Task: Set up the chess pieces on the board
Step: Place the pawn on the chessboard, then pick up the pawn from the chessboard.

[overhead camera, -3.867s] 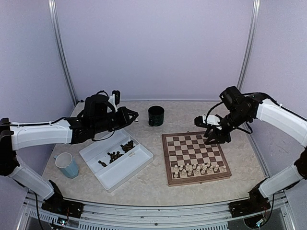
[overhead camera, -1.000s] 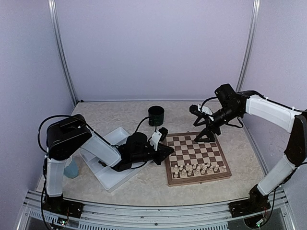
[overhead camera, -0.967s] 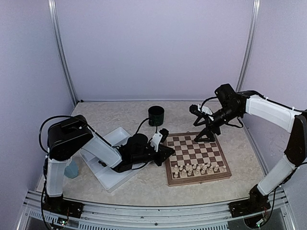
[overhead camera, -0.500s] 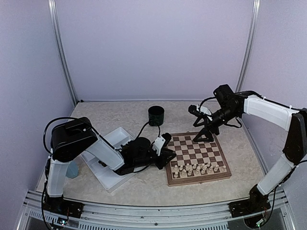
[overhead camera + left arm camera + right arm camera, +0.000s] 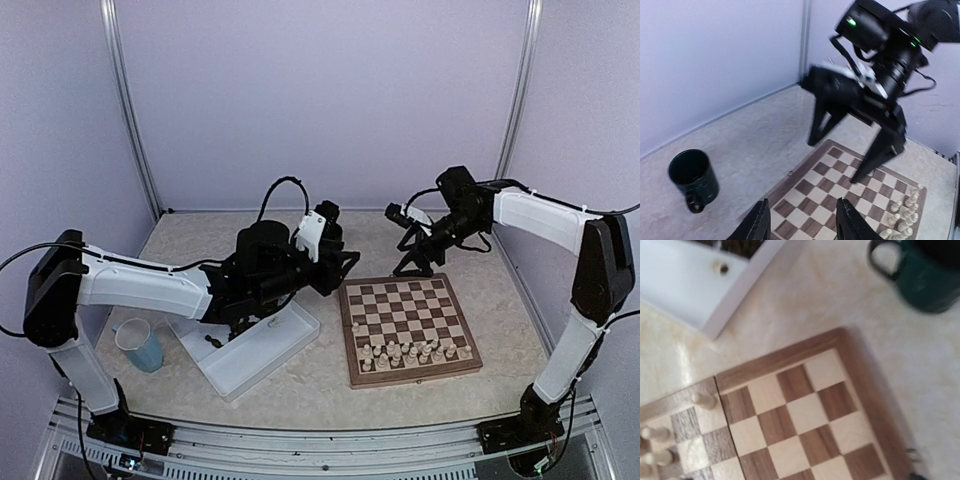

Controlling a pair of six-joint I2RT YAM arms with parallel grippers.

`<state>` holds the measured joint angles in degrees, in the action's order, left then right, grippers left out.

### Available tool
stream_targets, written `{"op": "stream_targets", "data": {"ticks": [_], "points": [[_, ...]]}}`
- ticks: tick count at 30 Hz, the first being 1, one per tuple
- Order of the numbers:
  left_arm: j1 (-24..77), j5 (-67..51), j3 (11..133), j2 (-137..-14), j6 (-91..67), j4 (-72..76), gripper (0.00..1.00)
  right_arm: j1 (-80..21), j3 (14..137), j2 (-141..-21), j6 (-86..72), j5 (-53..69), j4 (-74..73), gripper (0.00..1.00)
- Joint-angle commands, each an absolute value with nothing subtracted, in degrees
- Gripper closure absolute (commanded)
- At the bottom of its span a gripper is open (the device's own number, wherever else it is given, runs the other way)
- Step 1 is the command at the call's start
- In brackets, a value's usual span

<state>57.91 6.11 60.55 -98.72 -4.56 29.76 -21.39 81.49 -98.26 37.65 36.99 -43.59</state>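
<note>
Well to the left of the square wooden chessboard with brown and tan checks [image 5: 400,305] stands a pale blue mug [image 5: 138,345]. Between it and the board lies a white rectangular divided tray [image 5: 262,352], holding what look like dark brown chess pieces [image 5: 213,340], though they are too small to be sure. The left arm reaches over the tray with its forearm raised. The left gripper [image 5: 345,262] hangs off the board's far left corner, fingers partly apart and holding nothing. A dark green mug [image 5: 692,180] sits beyond that corner. Cream chess pieces [image 5: 415,352] fill the board's two near rows. The right arm bends in from the right. The right gripper [image 5: 412,266] points down over the board's far edge, fingers spread wide and empty.
</note>
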Motion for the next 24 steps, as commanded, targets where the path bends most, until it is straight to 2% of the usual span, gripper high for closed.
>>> {"op": "stream_targets", "data": {"ticks": [1,7,13,24], "points": [[55.2,24.79,62.54,-96.77,-11.07,12.23,0.55,-29.37,80.56,-102.27,40.91,30.51,-46.2,0.14],[48.18,20.55,57.99,-91.2,-21.15,7.59,0.55,-37.85,82.81,-107.63,41.76,25.81,-45.81,0.38],[46.76,18.28,54.72,-86.47,-23.33,8.68,0.56,-41.47,84.44,-111.16,43.61,22.97,-45.98,0.45],[46.76,19.46,54.58,-85.95,-22.72,7.73,0.56,-43.99,84.31,-113.09,44.28,20.57,-45.94,0.61]]}}
